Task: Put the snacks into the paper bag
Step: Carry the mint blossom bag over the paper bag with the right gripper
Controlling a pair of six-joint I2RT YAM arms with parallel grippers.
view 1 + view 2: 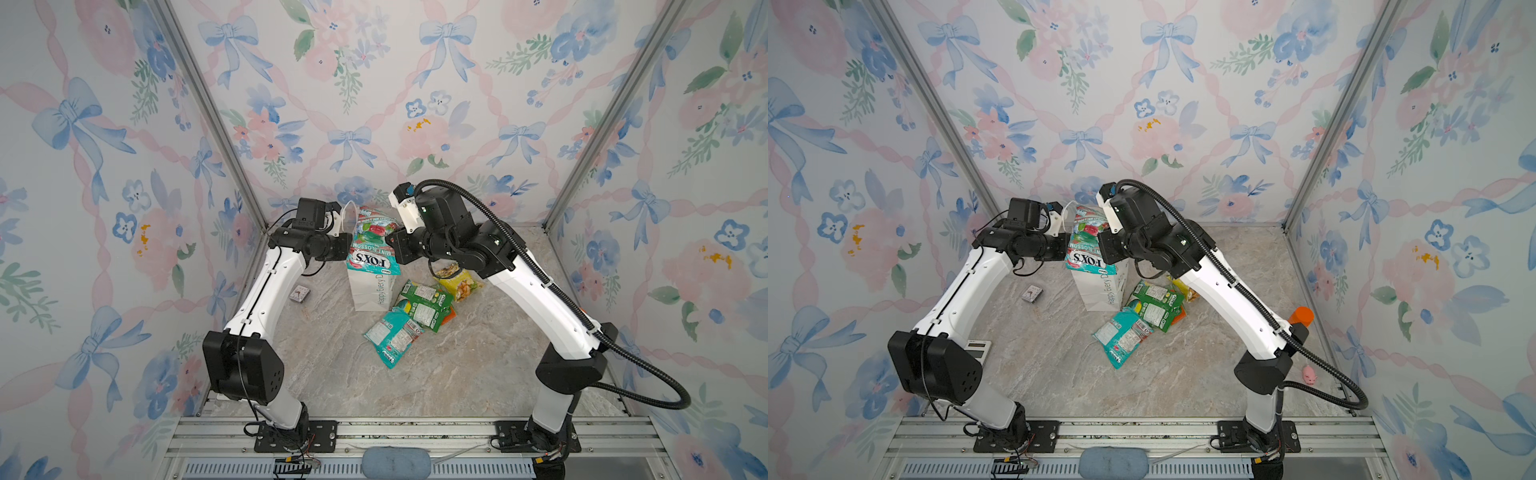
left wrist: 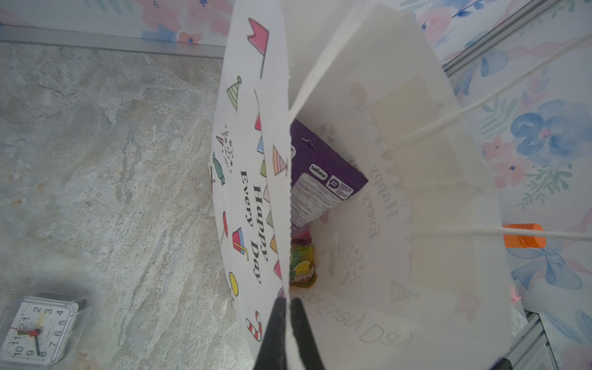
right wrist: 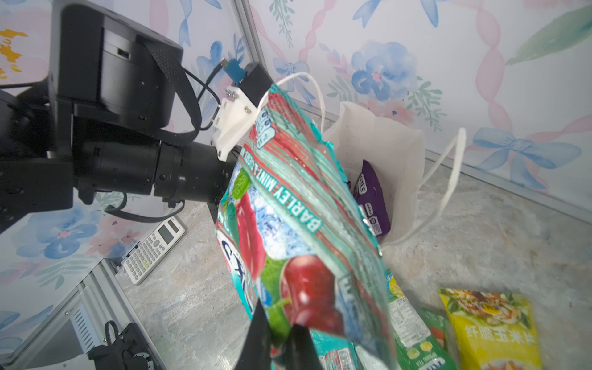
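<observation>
A marbled grey-beige stone-look tabletop [image 1: 457, 374] carries everything. At its back stands the tall white paper bag [image 1: 372, 291] with cord handles, party drawings and "Happy Every Day" lettering, upright with its mouth open. The left gripper [image 2: 290, 302] has its two black fingers pressed together on the top edge of the bag's printed wall, pinching the paper. In both top views the glossy teal FOX'S mint packet with red fruit print [image 1: 370, 245] is raised over the bag's mouth; the right gripper [image 3: 278, 323] pinches it at one end, and the packet tilts toward the opening without being inside. Just beside the bag on the right arm's side, four flat packets lie in a loose cluster: a second teal packet [image 1: 392, 338] nearest the front, a green packet [image 1: 426, 305] overlapping its upper edge, a green-and-orange one partly under the green one, and a yellow chip bag [image 1: 459, 284] further back, close to the green ones. Inside the bag a purple packet [image 2: 323, 179] leans against the printed wall, above a yellow-green wrapper [image 2: 301, 262] at the bottom, too hidden to identify. A white calculator [image 1: 978, 349] lies near the left arm's elbow, an orange-capped bottle [image 1: 1301, 318] stands behind the right arm, a small square clock [image 1: 300, 294] rests left of the bag, and a tiny pink pig figure [image 1: 1309, 375] sits near the right wall.
</observation>
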